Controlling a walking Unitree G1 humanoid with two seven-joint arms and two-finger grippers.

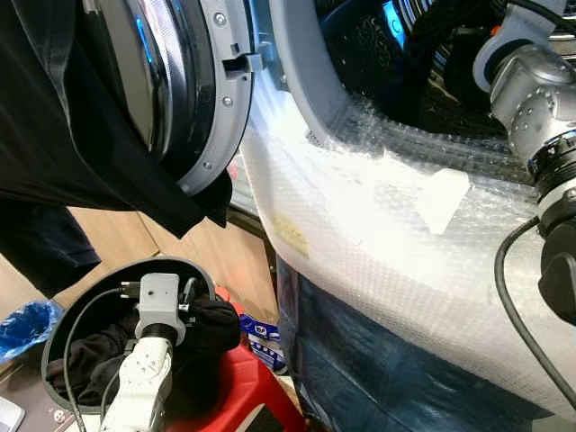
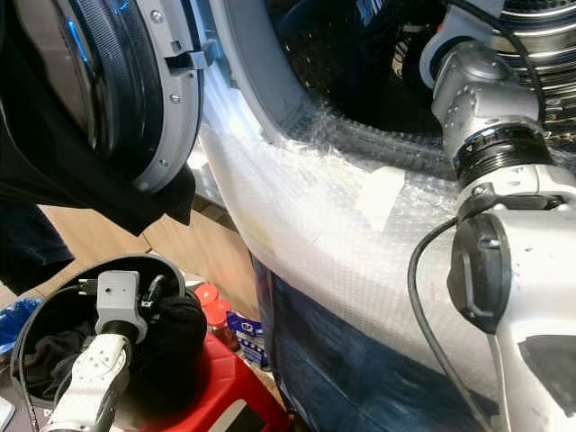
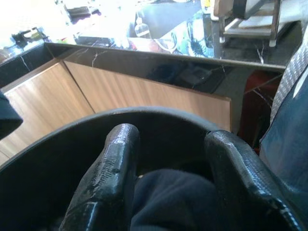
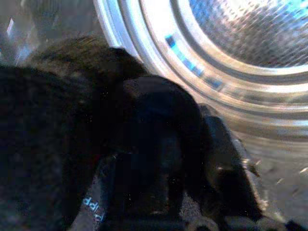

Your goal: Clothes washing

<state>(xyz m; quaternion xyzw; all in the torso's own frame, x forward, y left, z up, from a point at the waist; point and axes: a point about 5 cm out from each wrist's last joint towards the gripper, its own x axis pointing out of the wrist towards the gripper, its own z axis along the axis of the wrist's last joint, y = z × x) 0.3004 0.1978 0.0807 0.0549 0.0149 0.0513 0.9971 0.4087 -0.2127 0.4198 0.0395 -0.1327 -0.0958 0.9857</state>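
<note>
My left gripper (image 3: 168, 139) reaches down into a round black basket (image 1: 54, 333) at the lower left. Its two black fingers (image 3: 113, 163) are open above a dark garment (image 3: 173, 197) from the heap in the basket. My right arm (image 2: 486, 99) goes into the washing machine's open drum (image 1: 378, 54). In the right wrist view my right gripper (image 4: 159, 120) is wrapped in another dark garment (image 4: 57, 125), with the shiny perforated drum wall (image 4: 240, 43) behind it. A third black garment (image 1: 54, 135) hangs over the open round door (image 1: 193, 90).
Bubble wrap (image 1: 360, 225) covers the washer's front below the opening. The basket sits on a red stool (image 1: 243, 387), with a blue bag (image 1: 22, 324) to its left. Wooden cabinet fronts (image 3: 120, 91) under a dark counter (image 3: 192, 62) stand behind the basket.
</note>
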